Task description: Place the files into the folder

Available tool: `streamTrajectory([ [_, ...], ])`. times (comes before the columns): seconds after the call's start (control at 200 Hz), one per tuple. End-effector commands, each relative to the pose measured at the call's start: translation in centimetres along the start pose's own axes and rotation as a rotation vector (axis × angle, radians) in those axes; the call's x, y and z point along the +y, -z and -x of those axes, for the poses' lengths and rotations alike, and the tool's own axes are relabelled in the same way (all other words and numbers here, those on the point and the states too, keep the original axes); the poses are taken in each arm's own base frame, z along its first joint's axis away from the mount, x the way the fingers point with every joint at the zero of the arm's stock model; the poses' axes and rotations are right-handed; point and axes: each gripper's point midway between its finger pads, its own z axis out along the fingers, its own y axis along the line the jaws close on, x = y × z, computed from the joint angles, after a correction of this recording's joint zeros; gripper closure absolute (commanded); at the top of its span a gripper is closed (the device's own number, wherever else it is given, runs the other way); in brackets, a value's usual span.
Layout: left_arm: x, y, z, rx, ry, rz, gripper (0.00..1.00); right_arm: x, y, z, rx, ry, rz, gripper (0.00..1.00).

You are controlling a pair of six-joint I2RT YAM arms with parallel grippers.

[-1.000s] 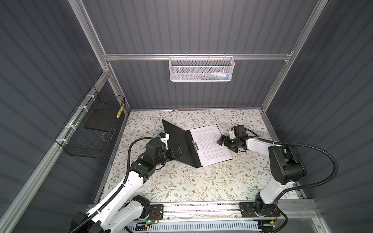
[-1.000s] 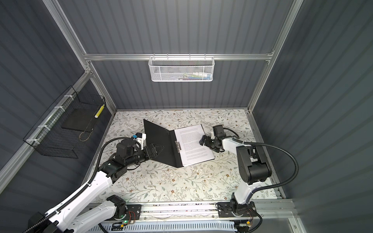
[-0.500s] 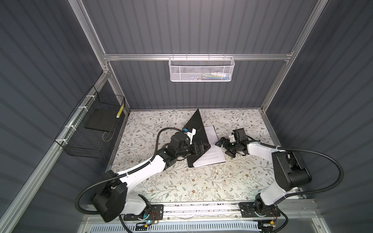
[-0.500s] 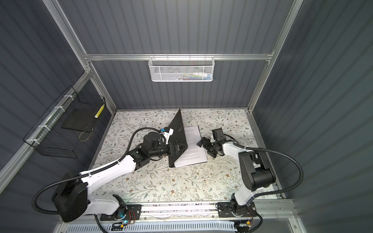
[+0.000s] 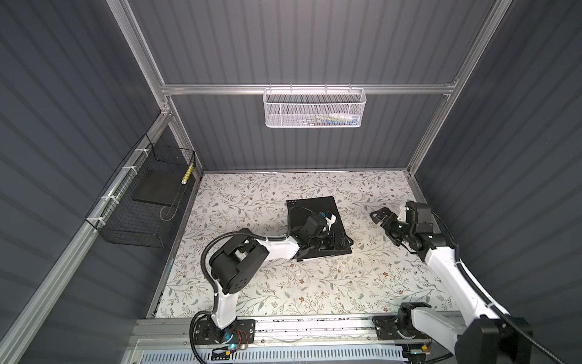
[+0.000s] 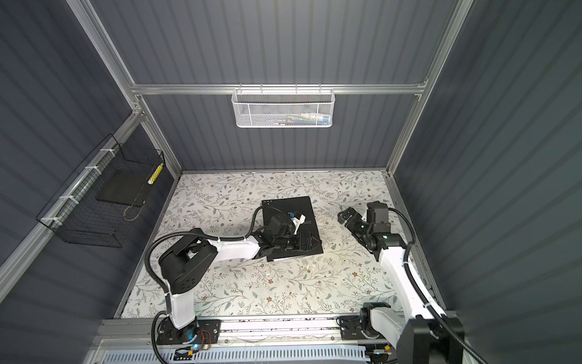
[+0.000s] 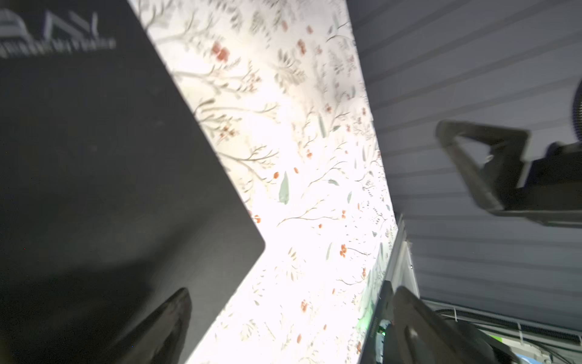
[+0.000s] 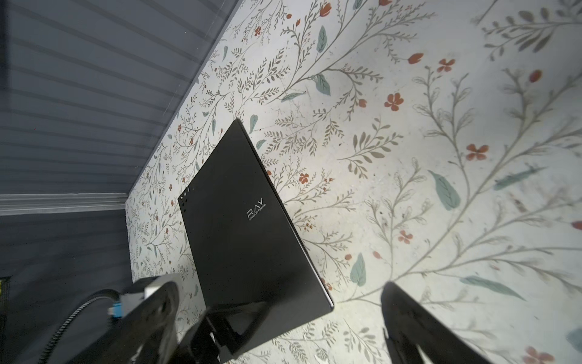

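The black folder lies shut and flat at mid table, its "RAY" logo up in the right wrist view. The files are hidden inside it; only a thin white edge shows along its near side. My left gripper hangs open over the folder's near right corner. In the left wrist view one finger is over the cover and the other is past its edge. My right gripper stands open and empty, to the right of the folder.
A white mesh basket hangs on the back wall. A black wire basket on the left wall holds a dark grey slab. Dark ribbed walls close in the floral table, and a metal rail runs along its front.
The folder's cover, which stood half raised, now lies shut over the white sheets. My left arm swung right, following it down. My right gripper drew back to the right, off the pages.
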Motion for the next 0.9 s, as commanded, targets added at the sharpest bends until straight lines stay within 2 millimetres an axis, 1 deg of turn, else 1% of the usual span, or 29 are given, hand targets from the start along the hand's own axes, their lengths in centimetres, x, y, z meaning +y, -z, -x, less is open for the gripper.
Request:
streamTrajectory([
  [0.0,-5.3,6.4,4.1,-0.156,-0.145,-0.069,0.0,-1.3,1.9,-0.7,-0.019,0.046,-0.05,0.01],
  [0.065,-5.9,9.9,4.7,-0.209,-0.173,-0.054,0.0,-0.9,3.1,-0.3,-0.053,0.068,-0.039,0.01],
  [0.075,-5.6,10.4,5.1,-0.234,-0.177,-0.032,0.0,-0.8,3.2,-0.2,-0.059,0.073,-0.036,0.01],
  [0.14,-4.2,13.8,5.6,-0.304,-0.207,0.086,0.0,-0.2,4.1,0.7,-0.112,0.111,-0.02,0.01],
  [0.21,-1.8,17.9,6.4,-0.41,-0.232,0.249,0.0,-1.0,4.9,2.0,-0.183,0.133,-0.083,0.01],
  [0.265,1.0,21.3,7.0,-0.514,-0.231,0.409,0.0,-1.6,5.2,3.2,-0.234,0.157,-0.135,0.01],
  [0.31,4.1,24.4,7.3,-0.609,-0.194,0.584,0.0,-1.9,5.2,4.0,-0.264,0.183,-0.167,0.01],
  [0.335,5.9,26.0,7.1,-0.657,-0.18,0.686,0.0,-1.9,4.9,4.4,-0.274,0.21,-0.17,0.01],
  [0.37,8.1,28.1,7.0,-0.734,-0.166,0.811,0.0,-1.6,4.4,5.0,-0.3,0.271,-0.158,0.01],
  [0.425,11.1,30.4,6.3,-0.825,-0.151,0.96,0.0,-1.7,3.6,5.8,-0.338,0.324,-0.148,0.01],
  [0.505,14.6,32.4,5.8,-0.887,-0.097,1.111,0.0,-2.6,2.5,6.6,-0.383,0.342,-0.135,0.01],
  [0.54,15.8,33.1,5.7,-0.896,-0.087,1.184,0.0,-2.8,2.1,6.8,-0.41,0.379,-0.122,0.01],
  [0.57,16.8,33.7,5.6,-0.899,-0.082,1.259,0.0,-3.3,1.7,7.0,-0.439,0.416,-0.136,0.01],
  [0.645,18.3,34.9,6.1,-0.925,-0.136,1.432,0.0,-5.4,0.8,7.4,-0.508,0.454,-0.203,0.01],
  [0.705,19.6,35.5,6.7,-0.927,-0.176,1.537,0.0,-6.4,0.1,7.7,-0.542,0.485,-0.24,0.01],
  [0.73,20.1,36.0,7.4,-0.941,-0.165,1.556,0.0,-6.7,-0.2,7.8,-0.552,0.491,-0.244,0.01],
  [0.79,21.5,36.2,8.2,-0.885,-0.172,1.573,0.0,-7.3,-1.0,8.1,-0.569,0.503,-0.249,0.01],
  [0.825,22.2,36.5,8.7,-0.89,-0.172,1.554,0.0,-7.7,-1.5,8.3,-0.571,0.501,-0.253,0.01],
  [0.84,22.5,36.5,8.9,-0.892,-0.171,1.537,0.0,-7.6,-1.4,8.5,-0.584,0.5,-0.246,0.01],
  [0.865,23.0,36.8,9.1,-0.894,-0.16,1.517,0.0,-8.2,-2.3,8.3,-0.569,0.501,-0.251,0.01],
  [0.895,23.7,37.2,9.2,-0.89,-0.146,1.505,0.0,-8.3,-2.7,8.5,-0.589,0.502,-0.242,0.01],
])
